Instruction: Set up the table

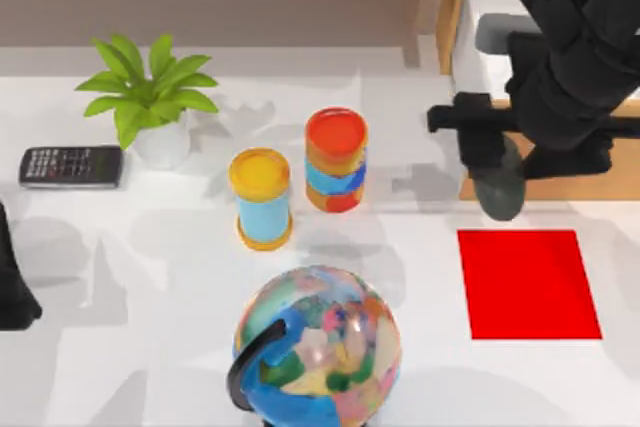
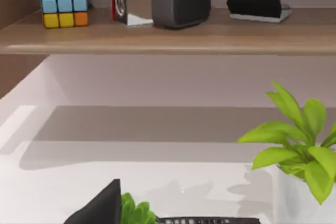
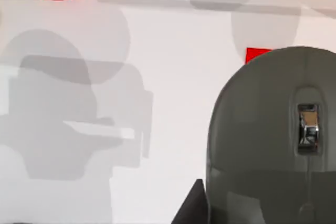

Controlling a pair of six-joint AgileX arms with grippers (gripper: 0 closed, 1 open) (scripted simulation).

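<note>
The white table (image 1: 150, 277) fills most of the top view. My right gripper (image 1: 493, 159) hangs at the right, shut on a dark grey computer mouse (image 1: 500, 192). The mouse is held in the air just beyond the far left corner of a red mat (image 1: 530, 284). In the right wrist view the mouse (image 3: 273, 140) looms large with its scroll wheel showing, and a corner of the red mat (image 3: 256, 54) peeks out behind it. My left arm (image 1: 12, 292) is parked at the left edge.
A globe (image 1: 320, 347) stands at the front middle, with a yellow-topped can (image 1: 261, 197) and a red-topped can (image 1: 336, 159) behind it. A potted plant (image 1: 150, 97) and a remote control sit at the back left. A wooden cabinet (image 1: 450, 17) stands at the back right.
</note>
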